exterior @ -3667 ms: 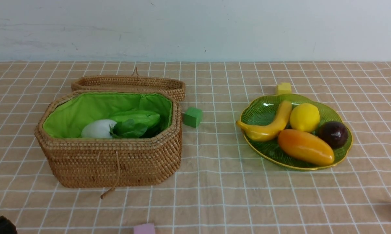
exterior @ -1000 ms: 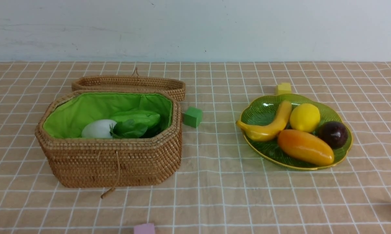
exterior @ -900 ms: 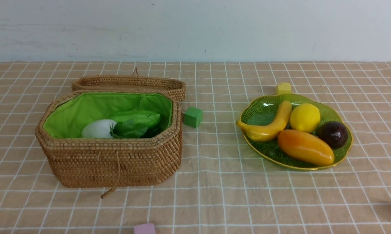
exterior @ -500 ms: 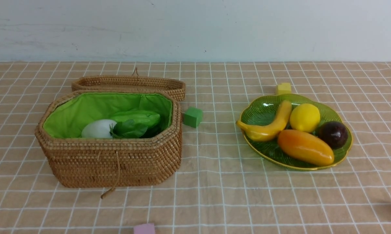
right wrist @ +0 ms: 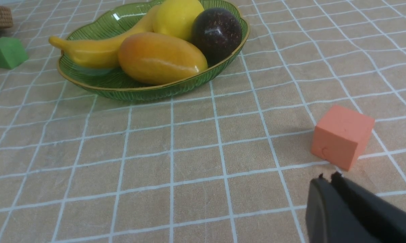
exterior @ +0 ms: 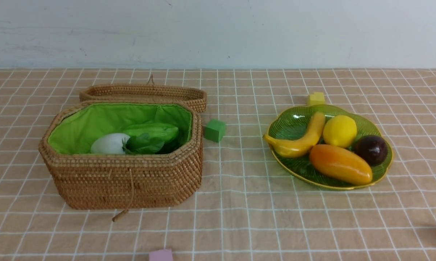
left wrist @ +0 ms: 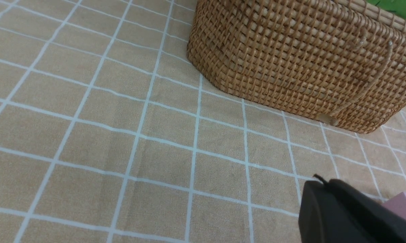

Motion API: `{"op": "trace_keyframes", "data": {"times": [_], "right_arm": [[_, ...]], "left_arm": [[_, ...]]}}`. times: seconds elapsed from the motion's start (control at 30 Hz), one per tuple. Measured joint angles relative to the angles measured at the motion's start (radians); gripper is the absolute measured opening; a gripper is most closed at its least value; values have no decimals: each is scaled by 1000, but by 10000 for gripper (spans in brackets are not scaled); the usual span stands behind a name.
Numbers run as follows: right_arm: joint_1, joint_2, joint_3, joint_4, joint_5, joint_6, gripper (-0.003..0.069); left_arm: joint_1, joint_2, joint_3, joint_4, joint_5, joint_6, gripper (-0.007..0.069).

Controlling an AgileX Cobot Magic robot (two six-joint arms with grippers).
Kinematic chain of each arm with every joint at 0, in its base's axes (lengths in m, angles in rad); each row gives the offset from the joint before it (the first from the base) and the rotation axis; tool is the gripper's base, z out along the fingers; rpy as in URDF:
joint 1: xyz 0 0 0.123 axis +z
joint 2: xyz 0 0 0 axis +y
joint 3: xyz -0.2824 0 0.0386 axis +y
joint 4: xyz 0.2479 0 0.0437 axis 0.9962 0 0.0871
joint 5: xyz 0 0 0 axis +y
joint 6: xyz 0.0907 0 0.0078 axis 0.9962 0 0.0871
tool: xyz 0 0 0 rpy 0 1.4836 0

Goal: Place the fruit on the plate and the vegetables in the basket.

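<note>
Nearest the robot, both arms sit low and clear of the work, out of the front view. The left gripper (left wrist: pixel 319 180) is closed on nothing, poised above bare cloth beside a pink cube (left wrist: pixel 403 207). The right gripper (right wrist: pixel 326 179) shows its jaws pressed together, also empty, just short of an orange cube (right wrist: pixel 342 136). Judged from this posture, the arms are parked, not reaching.

Further out, the basket (exterior: pixel 124 181) stands open on the left with its lid (exterior: pixel 145 92) lying behind it, presumably to keep the mouth free for loading. Inside, the white radish (exterior: pixel 109 144) and the green gourd (exterior: pixel 153 131) are visible, with dark leaves (exterior: pixel 142 144) between them; the carrot body and the eggplant cannot be seen below the rim. On the right, the plate (exterior: pixel 289 123) carries the banana (exterior: pixel 300 139), lemon (exterior: pixel 339 130), mango (exterior: pixel 340 164) and dark round fruit (exterior: pixel 372 149), the banana's tip poking out over its rim. A green cube (exterior: pixel 214 130) and a yellow cube (exterior: pixel 316 98) lie on the cloth.

The front view best shows the basket interior. The right wrist view alone shows the orange cube whole and the fruit packed touching one another. The left wrist view shows the basket's outer wall and its cord toggle (left wrist: pixel 326 118).

The sorting appears complete.
</note>
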Motion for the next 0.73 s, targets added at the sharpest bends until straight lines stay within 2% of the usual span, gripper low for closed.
{"op": "trace_keyframes", "data": {"times": [0.73], "right_arm": [[0, 0, 0, 0, 0, 0, 55]], "left_arm": [[0, 0, 0, 0, 0, 0, -13]]}}
